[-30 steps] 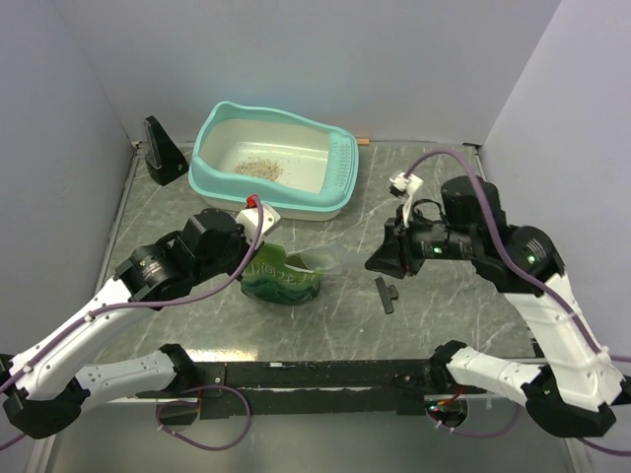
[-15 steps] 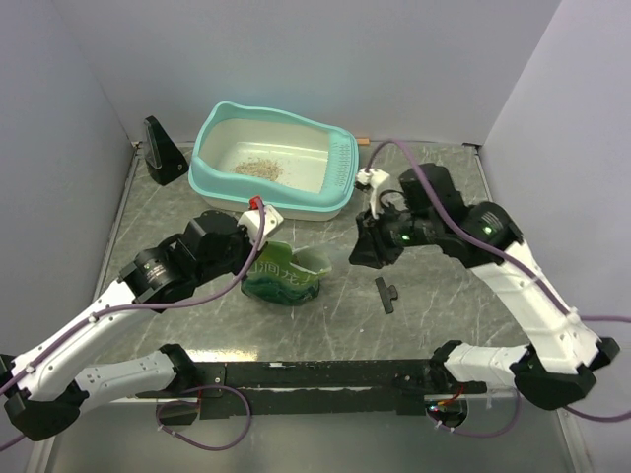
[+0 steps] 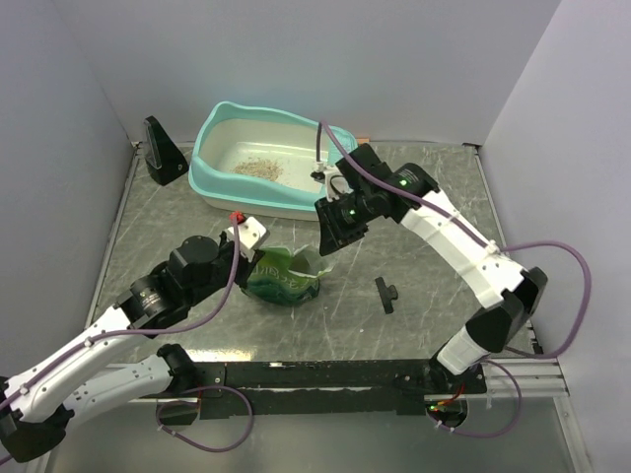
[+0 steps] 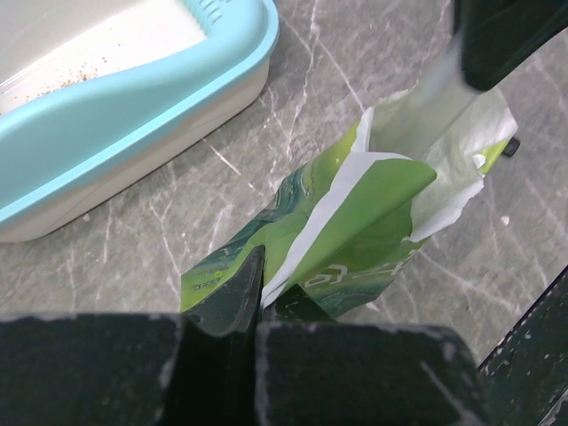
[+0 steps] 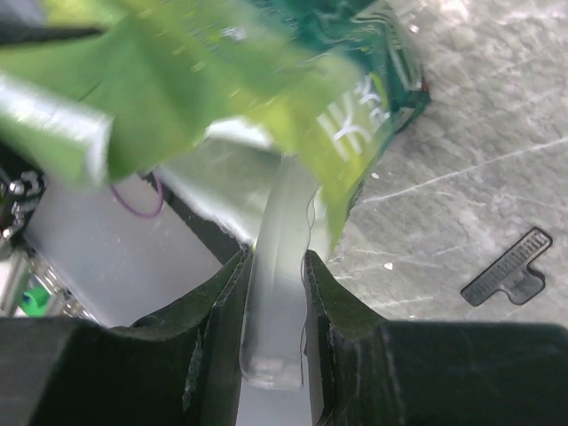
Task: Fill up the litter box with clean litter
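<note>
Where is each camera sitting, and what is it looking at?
Top external: above and behind the arms, looking down; shows both arms, the litter box and green pouch.
Left wrist: on the left arm, facing down past the left gripper pinching the pouch.
Right wrist: on the right arm, facing along the right gripper clamping the scoop in the pouch's mouth.
Shared: both wrist views see the pouch and scoop.

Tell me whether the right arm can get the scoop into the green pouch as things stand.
Probably yes. The right gripper grips the scoop, whose tip sits at the mouth of the pouch; the left gripper pinches its edge, the mouth gapes, and nothing blocks it.
</note>
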Action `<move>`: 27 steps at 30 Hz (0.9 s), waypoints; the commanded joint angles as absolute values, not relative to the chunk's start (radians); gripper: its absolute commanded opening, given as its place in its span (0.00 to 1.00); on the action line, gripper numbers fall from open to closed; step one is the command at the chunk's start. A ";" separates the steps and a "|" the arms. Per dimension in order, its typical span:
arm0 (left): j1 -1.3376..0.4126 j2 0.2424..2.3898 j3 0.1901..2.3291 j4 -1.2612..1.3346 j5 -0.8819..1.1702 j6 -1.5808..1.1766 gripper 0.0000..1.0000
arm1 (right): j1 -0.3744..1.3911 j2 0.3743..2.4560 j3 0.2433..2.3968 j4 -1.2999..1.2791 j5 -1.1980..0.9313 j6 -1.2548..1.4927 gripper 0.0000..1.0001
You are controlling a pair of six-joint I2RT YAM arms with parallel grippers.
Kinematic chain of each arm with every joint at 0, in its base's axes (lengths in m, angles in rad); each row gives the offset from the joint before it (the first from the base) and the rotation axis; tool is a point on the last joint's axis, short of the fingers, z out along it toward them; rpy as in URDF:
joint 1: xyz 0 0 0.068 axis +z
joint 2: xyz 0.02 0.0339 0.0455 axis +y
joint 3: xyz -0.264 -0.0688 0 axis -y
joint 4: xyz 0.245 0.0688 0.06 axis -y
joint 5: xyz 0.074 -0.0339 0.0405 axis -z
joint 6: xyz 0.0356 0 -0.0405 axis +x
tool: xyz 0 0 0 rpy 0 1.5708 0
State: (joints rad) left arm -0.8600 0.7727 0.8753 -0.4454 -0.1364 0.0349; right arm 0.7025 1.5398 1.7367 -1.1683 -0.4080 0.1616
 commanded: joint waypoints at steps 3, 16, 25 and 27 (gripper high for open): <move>-0.876 0.735 0.828 -0.284 -0.112 -0.052 0.01 | 0.703 1.597 1.818 -1.223 -0.308 0.287 0.00; -0.876 0.802 0.795 -0.215 -0.115 -0.087 0.01 | 0.681 1.575 1.425 -0.902 -0.359 0.387 0.00; -0.885 0.946 0.788 -0.183 -0.049 -0.092 0.01 | 0.603 1.505 1.137 -0.614 -0.572 0.422 0.00; -0.891 0.975 0.787 -0.178 -0.044 -0.087 0.01 | 0.603 1.497 1.106 -0.565 -0.607 0.445 0.00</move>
State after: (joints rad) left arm -0.8646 0.9157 0.7914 -0.2016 -0.1303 -0.0612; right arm 0.6151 1.4860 1.2007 -0.6544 -0.5987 0.4145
